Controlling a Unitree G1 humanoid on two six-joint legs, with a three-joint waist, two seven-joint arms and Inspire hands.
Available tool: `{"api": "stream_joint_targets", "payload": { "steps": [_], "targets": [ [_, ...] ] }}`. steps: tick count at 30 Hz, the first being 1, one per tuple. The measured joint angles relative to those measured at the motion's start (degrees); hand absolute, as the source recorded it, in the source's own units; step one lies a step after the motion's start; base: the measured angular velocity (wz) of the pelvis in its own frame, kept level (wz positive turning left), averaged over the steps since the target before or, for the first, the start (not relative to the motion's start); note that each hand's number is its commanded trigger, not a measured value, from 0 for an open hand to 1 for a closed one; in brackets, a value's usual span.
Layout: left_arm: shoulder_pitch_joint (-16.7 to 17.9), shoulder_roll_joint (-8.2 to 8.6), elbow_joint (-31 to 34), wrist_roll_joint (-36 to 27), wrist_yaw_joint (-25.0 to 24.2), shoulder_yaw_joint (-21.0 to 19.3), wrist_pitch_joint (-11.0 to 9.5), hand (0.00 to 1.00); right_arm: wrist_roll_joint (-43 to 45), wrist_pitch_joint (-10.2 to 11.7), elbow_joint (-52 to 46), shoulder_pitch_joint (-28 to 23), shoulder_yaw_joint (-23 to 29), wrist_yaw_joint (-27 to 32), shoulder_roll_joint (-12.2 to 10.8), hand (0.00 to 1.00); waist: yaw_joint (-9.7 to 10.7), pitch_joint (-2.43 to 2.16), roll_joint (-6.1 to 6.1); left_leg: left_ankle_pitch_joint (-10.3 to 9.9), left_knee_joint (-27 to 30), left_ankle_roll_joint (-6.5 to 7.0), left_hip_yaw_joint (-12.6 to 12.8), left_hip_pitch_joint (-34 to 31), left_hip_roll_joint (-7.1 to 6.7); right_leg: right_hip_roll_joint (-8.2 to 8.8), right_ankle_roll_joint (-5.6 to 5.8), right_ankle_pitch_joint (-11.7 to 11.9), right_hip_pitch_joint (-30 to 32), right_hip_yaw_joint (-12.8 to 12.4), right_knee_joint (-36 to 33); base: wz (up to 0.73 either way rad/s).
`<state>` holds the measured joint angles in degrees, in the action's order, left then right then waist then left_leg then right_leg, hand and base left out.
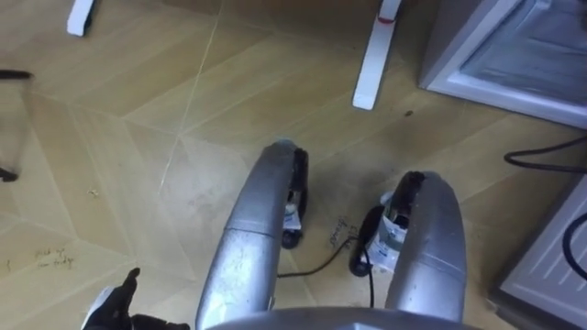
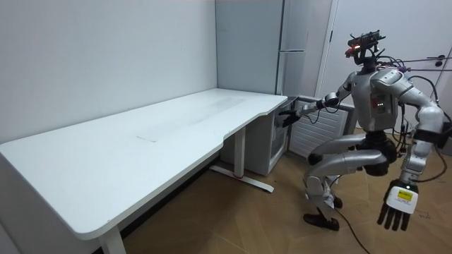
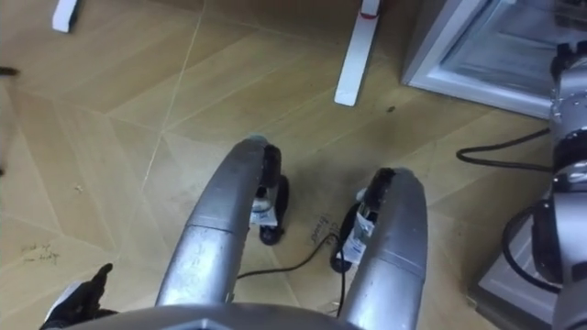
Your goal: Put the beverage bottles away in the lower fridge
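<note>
Drinks: whereabouts cannot be told; none in my left robot hand, hanging slack and empty.
Lower fridge: beside the surface; my right robot hand reaches it, state untellable.
Risk: crouched and reaching, I could overbalance or bump the fridge.

Eye views L+R: stereo pair on robot's head, aimed steeply down, close to tan herringbone wood floor. Flat white metal desk foot top centre; low white box fridge just right of foot.
Room view: standing cam, well back, approx. level. Shares foot, fridge, floor round foot.
</note>
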<state>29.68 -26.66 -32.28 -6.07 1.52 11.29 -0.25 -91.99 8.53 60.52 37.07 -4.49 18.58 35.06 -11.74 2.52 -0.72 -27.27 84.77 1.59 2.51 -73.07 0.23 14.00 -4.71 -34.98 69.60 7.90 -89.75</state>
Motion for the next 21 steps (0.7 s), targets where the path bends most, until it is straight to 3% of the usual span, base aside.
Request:
{"api": "stream_joint_targets", "payload": {
  "steps": [2, 7, 13, 19, 21],
  "targets": [
    [1.34, 0.01, 0.03, -0.14, -0.09, 0.0, 0.01, 0.0, 0.01, 0.17, 0.0, 0.0, 0.0, -0.37, 0.01, 0.0, -0.23, 0.04, -0.06, 0.2, -0.82, -0.33, -0.15, 0.26, -0.09, 0.33, 0.0, 0.0, -0.41, 0.44, 0.78, 0.04],
    [3.08, 0.0, 0.23, -0.05, -0.01, -0.44, 0.68, 0.0, -0.02, 0.28, 0.0, -0.03, 0.0, -0.37, 0.88, 0.0, -1.27, 0.23, -0.38, 1.56, -5.18, -1.63, -0.55, 1.37, -1.07, 3.78, 0.0, 0.46, -2.35, 3.12, 4.25, 0.11],
    [3.7, -0.06, 0.91, 0.05, 0.2, -2.45, 1.55, 0.0, -0.18, -0.85, 0.01, -1.22, 0.01, -1.49, 0.58, 0.0, -1.16, 0.42, -0.77, 3.24, -9.34, -2.74, -2.26, 3.39, -1.61, 5.23, -1.24, 1.14, -5.95, 7.51, 8.44, 0.06],
    [3.69, -0.4, 2.6, 0.16, 1.75, -3.69, 1.53, 0.0, -0.08, -0.96, 0.0, -1.38, -0.39, -1.63, 0.59, 0.0, -1.03, 0.51, -1.11, 6.23, -14.2, -3.92, -3.53, 3.98, -1.95, 6.76, -2.16, 2.47, -7.55, 11.13, 12.35, 0.11],
    [3.61, -0.54, 2.63, 0.51, 2.04, -4.1, 1.51, 0.0, -0.03, -0.98, 0.01, -1.38, -0.57, -1.72, 0.53, 0.0, -1.04, 0.48, -1.27, 7.07, -15.67, -4.66, -4.25, 3.94, -1.91, 8.06, -2.57, 2.74, -8.5, 13.56, 13.61, 0.11]
  ]
}}
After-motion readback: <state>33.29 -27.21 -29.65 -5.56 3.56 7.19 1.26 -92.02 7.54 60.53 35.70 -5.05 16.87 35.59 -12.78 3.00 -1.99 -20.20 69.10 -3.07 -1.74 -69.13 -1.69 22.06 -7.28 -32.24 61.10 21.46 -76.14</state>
